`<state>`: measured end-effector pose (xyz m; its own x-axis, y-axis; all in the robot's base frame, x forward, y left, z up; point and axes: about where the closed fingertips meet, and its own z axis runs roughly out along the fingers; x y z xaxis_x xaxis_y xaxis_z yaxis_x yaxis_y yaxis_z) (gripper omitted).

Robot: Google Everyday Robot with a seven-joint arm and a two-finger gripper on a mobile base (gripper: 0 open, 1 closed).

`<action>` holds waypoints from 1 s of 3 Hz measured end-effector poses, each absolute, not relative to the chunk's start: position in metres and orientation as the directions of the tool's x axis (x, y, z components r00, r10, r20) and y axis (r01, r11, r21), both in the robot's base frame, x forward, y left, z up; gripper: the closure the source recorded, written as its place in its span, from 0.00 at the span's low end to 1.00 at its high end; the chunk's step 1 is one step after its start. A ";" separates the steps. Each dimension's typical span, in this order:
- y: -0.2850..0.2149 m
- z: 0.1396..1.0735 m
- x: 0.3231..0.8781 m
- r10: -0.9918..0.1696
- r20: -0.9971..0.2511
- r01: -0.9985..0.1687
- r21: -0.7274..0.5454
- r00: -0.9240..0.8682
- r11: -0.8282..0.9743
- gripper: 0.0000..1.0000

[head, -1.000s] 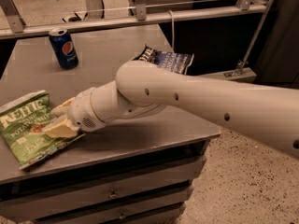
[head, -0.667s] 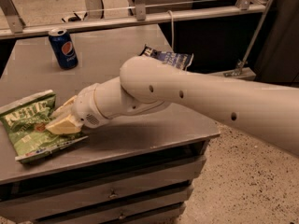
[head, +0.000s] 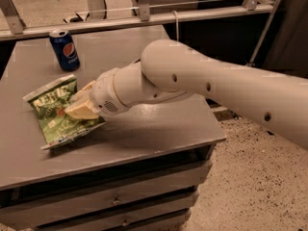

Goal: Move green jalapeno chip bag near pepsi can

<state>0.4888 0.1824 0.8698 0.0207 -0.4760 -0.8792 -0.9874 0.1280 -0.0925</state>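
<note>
The gripper (head: 83,106) tight on the green jalapeno chip bag (head: 54,113), now nearer the pepsi can (head: 65,50)

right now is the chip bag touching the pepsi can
No, bare table shows between the green chip bag and the pepsi can; the pincer grips the bag near its middle.

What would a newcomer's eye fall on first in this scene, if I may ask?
The big white arm reaching in from the right across the grey table, its claw shut on the green jalapeno chip bag at the table's left front. Next, the pepsi can standing upright at the far left corner, apart from the bag.
</note>
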 end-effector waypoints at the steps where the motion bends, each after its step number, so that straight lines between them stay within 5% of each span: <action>1: 0.130 0.898 0.537 -0.483 -0.875 -0.960 -0.159 0.028 0.232 1.00; 3: 0.127 0.905 0.536 -0.498 -0.866 -0.949 -0.192 0.044 0.250 1.00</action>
<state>0.5360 0.1272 0.9051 0.0440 -0.4976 -0.8663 -0.9490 0.2502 -0.1919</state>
